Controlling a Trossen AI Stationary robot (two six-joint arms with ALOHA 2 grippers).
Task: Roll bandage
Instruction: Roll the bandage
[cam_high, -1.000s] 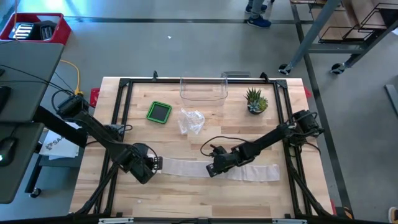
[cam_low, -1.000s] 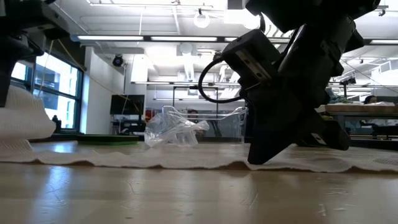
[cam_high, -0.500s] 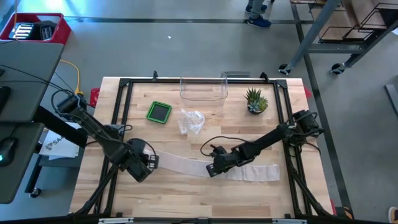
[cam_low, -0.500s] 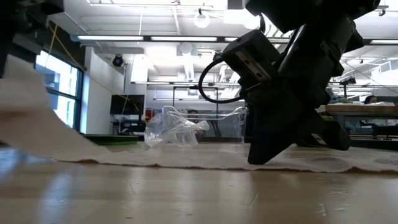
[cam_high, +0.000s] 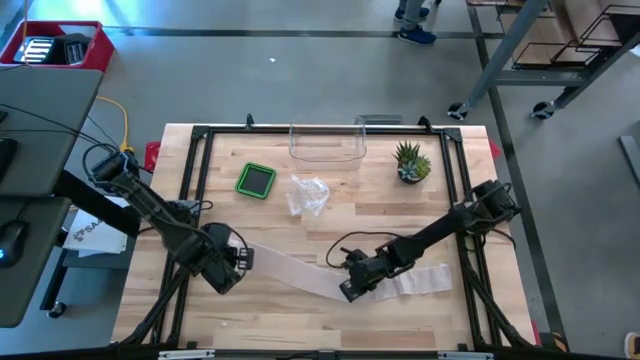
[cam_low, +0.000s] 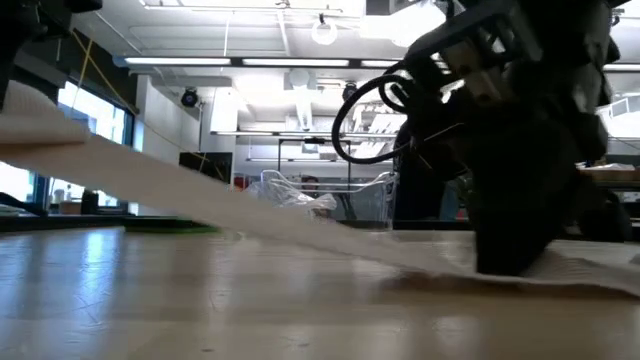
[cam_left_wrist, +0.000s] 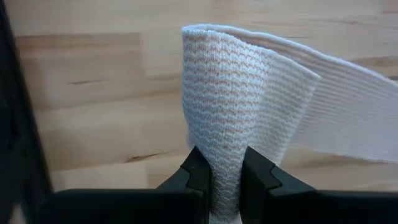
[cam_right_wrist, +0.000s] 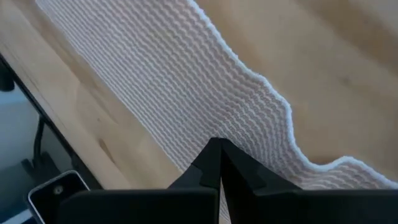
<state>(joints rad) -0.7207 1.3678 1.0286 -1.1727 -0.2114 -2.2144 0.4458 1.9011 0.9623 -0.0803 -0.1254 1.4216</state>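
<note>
The left claw (cam_left_wrist: 224, 177) is clamped on a folded end of the bandage (cam_high: 300, 268), lifting it off the desk (cam_high: 330, 225) at the left. From there the strip slopes down to the right claw (cam_high: 347, 291), whose fingers are fully closed, tips pressing the cloth flat. Only a starting fold shows; I judge nearly all the rolling remains, most of the strip lying unrolled.

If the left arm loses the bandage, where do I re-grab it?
Take the bandage at its left end, where the left gripper pinches it now. There the strip is folded and stands on edge, thin enough for the jaws. Come from the table's left side, jaws across the fold. The right gripper presses the far part flat.
</note>
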